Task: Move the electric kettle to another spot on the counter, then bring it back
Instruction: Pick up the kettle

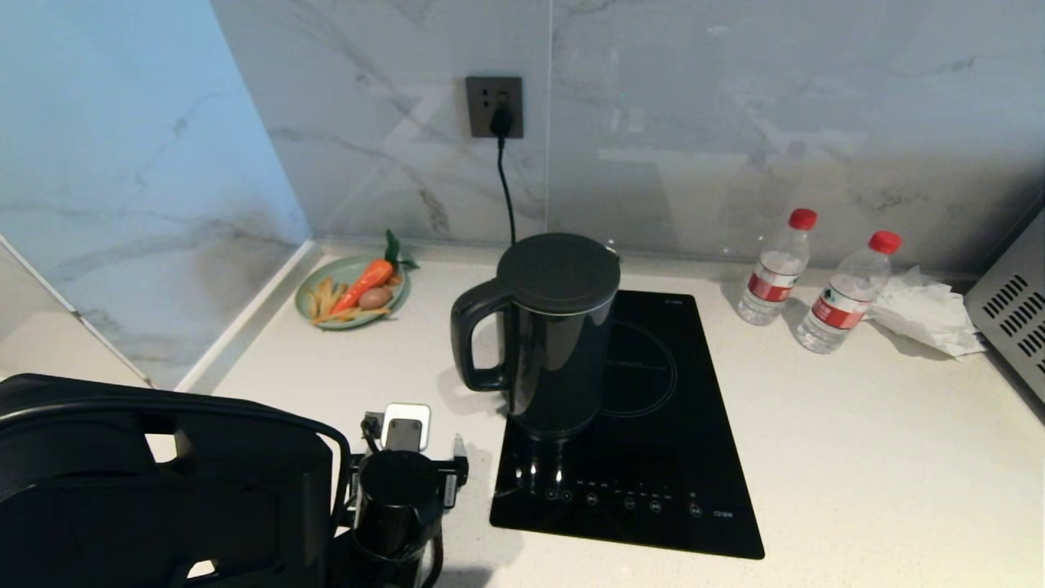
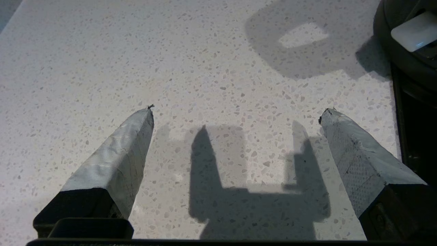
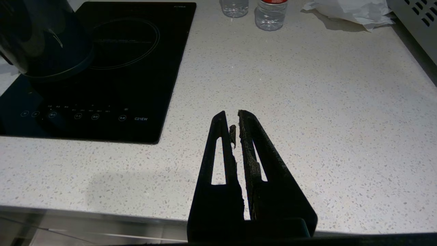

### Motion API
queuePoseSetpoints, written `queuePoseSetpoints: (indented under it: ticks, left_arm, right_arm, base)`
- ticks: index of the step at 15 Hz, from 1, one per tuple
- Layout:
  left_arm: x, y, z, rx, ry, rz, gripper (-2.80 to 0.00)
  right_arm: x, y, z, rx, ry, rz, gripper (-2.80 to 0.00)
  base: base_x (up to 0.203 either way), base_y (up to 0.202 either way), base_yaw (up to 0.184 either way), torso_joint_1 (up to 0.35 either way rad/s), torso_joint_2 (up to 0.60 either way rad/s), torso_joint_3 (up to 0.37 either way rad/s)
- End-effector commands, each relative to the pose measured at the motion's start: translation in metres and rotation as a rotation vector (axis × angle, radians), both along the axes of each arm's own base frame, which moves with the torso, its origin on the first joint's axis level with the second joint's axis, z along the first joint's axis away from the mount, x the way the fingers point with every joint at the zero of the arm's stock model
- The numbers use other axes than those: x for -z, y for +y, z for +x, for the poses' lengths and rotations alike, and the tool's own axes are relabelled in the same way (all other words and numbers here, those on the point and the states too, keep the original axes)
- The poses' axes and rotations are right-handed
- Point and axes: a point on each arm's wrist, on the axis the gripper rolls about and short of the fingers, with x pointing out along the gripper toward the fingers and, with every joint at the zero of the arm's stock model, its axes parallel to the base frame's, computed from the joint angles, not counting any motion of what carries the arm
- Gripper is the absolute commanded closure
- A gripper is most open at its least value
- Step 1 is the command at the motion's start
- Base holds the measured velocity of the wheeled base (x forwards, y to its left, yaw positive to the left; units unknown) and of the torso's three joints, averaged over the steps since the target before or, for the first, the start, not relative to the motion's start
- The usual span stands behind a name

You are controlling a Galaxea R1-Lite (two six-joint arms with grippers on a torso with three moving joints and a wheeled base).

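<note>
The tall glossy black electric kettle (image 1: 555,335) stands upright on the left edge of the black cooktop (image 1: 669,441), its loop handle (image 1: 473,343) turned to the left. Its lower body also shows in the right wrist view (image 3: 41,37). My left arm (image 1: 245,490) sits at the near left, in front of and left of the kettle. My left gripper (image 2: 239,109) hangs open over the bare white speckled counter (image 2: 136,51), with nothing between its fingers (image 2: 119,160); the kettle's dark foot (image 2: 403,44) lies just beyond one fingertip. My right gripper (image 3: 231,114) is shut and empty, high over the counter's near edge, right of the cooktop.
A green plate of toy food (image 1: 353,291) sits at the back left by the wall. Two red-capped water bottles (image 1: 775,269) (image 1: 849,294), crumpled white paper (image 1: 927,314) and a grey appliance (image 1: 1016,318) stand at the back right. A plugged cord (image 1: 506,180) hangs behind the kettle.
</note>
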Motion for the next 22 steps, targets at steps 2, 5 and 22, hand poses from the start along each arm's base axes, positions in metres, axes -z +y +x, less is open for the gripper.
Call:
queuePoseSetpoints:
  ticks: [2,5,22]
  left_arm:
    - [-0.013,0.005,-0.006,-0.001,-0.027,-0.025,-2.8]
    - [-0.016,0.008,-0.009,-0.001,-0.025,-0.025,0.0]
    - [-0.093,0.036,-0.038,0.092,-0.103,-0.168,0.0]
  right_arm:
    - [0.0,0.0,0.0,0.0,-0.001,0.0,0.0]
    - [0.0,0.0,0.0,-0.002,-0.001,0.0,0.0]
    - [0.0,0.0,0.0,-0.001,-0.001,0.0,0.0]
  base:
    - [0.0,0.0,0.0,0.0,0.0,0.0]
    - [0.0,0.0,0.0,0.0,0.0,0.0]
    - [0.0,0.0,0.0,0.0,0.0,0.0]
